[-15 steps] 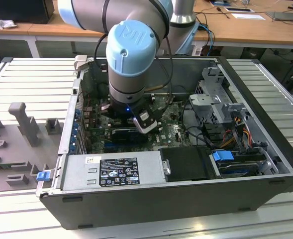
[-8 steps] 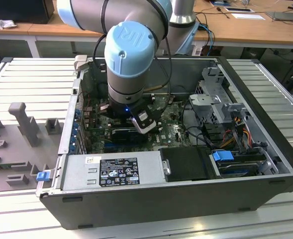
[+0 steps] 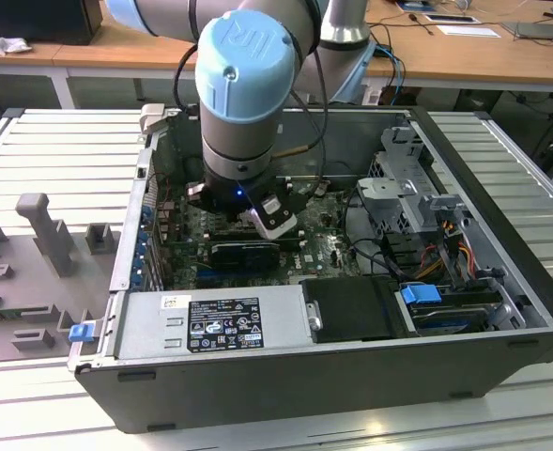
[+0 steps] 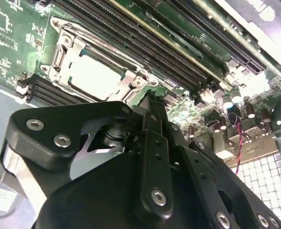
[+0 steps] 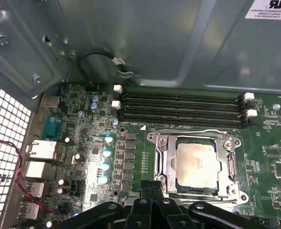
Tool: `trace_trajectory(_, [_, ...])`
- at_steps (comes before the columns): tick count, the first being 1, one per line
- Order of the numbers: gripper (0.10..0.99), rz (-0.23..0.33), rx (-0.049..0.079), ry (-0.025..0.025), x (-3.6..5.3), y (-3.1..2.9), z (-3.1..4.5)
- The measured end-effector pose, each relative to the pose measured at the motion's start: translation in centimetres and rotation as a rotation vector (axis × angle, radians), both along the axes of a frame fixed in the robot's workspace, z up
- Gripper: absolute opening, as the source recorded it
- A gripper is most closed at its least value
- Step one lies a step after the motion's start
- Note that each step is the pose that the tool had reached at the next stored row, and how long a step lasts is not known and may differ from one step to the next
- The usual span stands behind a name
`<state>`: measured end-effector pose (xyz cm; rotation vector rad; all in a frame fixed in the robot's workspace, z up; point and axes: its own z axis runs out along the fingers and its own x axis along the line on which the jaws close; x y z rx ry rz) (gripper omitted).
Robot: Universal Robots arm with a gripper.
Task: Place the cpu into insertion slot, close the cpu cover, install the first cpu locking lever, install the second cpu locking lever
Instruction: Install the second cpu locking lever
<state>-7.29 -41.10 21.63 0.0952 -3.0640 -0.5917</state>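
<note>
Open computer case, centre of the exterior view. Silver power supply box along its near wall, lower centre. Blue latch at lower left. Wooden desk across top. Grey slatted table beneath.

FOXCONN INTERNATIONAL INC (most other labels illegible)

I take the cpu cover as my landmark. Above it I have open air; the gripper hangs just off one edge, fingers together. On the far side from the gripper, the memory slots run close alongside the cover, with the case wall rising behind them. Upright capacitors crowd another side, and beyond those stand the rear port blocks.
</note>
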Motion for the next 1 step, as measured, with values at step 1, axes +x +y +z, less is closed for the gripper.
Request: trace_trajectory(1, [0.106, 0.0, 0.0, 0.0001, 0.0, 0.0, 0.0])
